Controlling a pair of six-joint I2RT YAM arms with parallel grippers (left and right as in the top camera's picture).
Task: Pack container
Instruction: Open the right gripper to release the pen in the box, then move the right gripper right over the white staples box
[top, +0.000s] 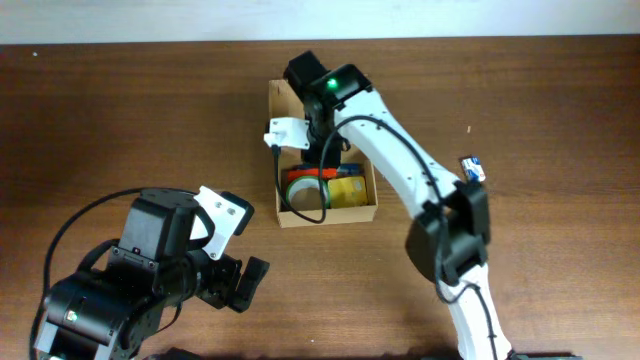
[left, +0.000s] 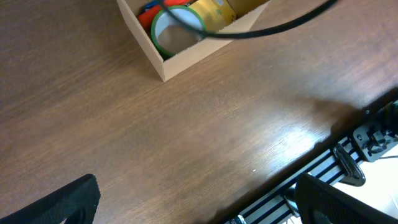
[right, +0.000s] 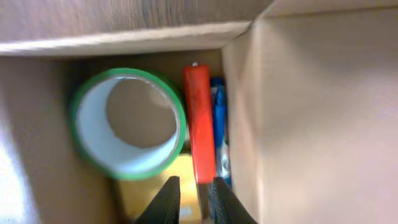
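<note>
The container (top: 290, 215) is a tan cardboard box at the table's middle, also showing in the left wrist view as the container (left: 186, 53). Inside lie a green tape roll (top: 305, 192), a red-orange item (right: 199, 124), a blue item (right: 219, 134) and a yellow pad (top: 350, 190). My right gripper (right: 194, 200) is above the container (right: 311, 112). Its jaws stand a narrow gap apart just over the red item's near end, without clamping it. My left gripper (left: 199, 205) hangs wide open over bare table, near the front edge, holding nothing.
A small blue-and-white object (top: 473, 167) lies on the table right of the box. A black cable (left: 280, 28) crosses the left wrist view above the box. The table's front edge and metal rails (left: 348, 162) run close to my left gripper.
</note>
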